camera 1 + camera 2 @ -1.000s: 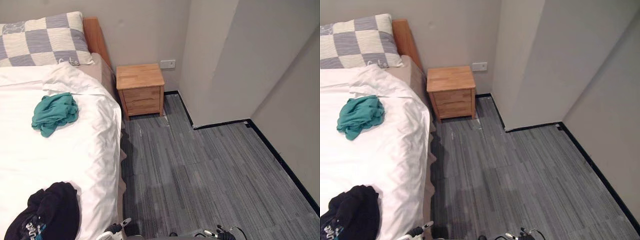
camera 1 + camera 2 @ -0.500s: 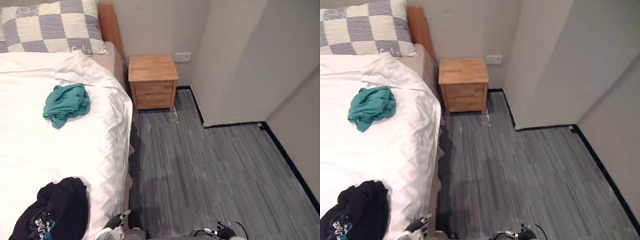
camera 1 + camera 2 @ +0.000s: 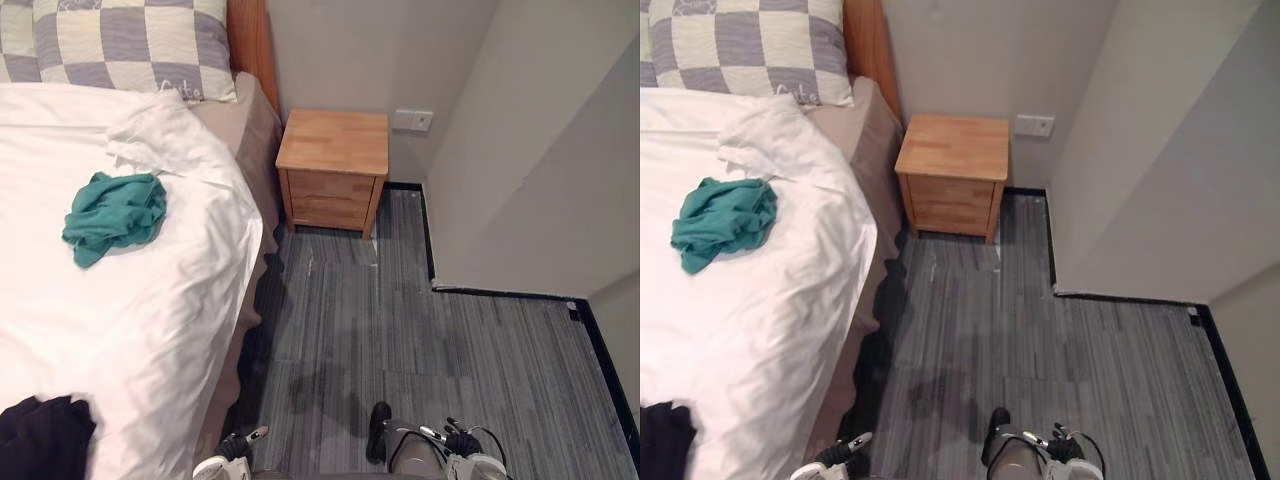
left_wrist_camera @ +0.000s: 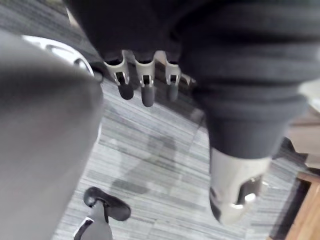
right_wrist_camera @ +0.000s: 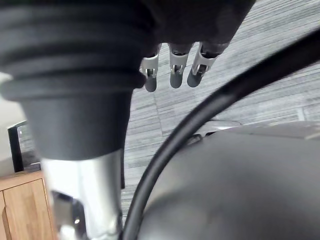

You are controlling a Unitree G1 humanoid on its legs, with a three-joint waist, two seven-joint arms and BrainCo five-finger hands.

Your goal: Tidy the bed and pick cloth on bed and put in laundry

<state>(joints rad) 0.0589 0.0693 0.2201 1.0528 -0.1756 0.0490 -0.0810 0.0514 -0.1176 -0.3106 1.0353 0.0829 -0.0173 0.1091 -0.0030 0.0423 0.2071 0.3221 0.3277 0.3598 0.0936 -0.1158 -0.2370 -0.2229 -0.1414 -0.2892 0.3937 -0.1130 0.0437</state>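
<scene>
Black and crumpled, a dark garment [image 3: 40, 438] lies at the near left of my head view on the white-sheeted bed [image 3: 160, 310], now cut off by the frame. Half a second ago I could see more of it. The whole picture has swung, so my camera moved, not the clothing. Further up the sheet lies the bunched teal cloth [image 3: 112, 212], well apart from the dark garment, and beyond it the grey-and-cream checked pillow [image 3: 120, 45] rests against the headboard.

My left hand [image 4: 146, 85] hangs low beside the mattress edge, fingers straight and loose with nothing in them. To its right stands the small light-wood nightstand [image 3: 333, 170], which has drifted toward the middle of the view. My right hand [image 5: 176, 70] hangs over the grey striped carpet [image 3: 470, 350], equally slack and empty.

I judge that both cloths are untouched and no pick has begun. I need to bring the head back onto the bed before reaching.
</scene>
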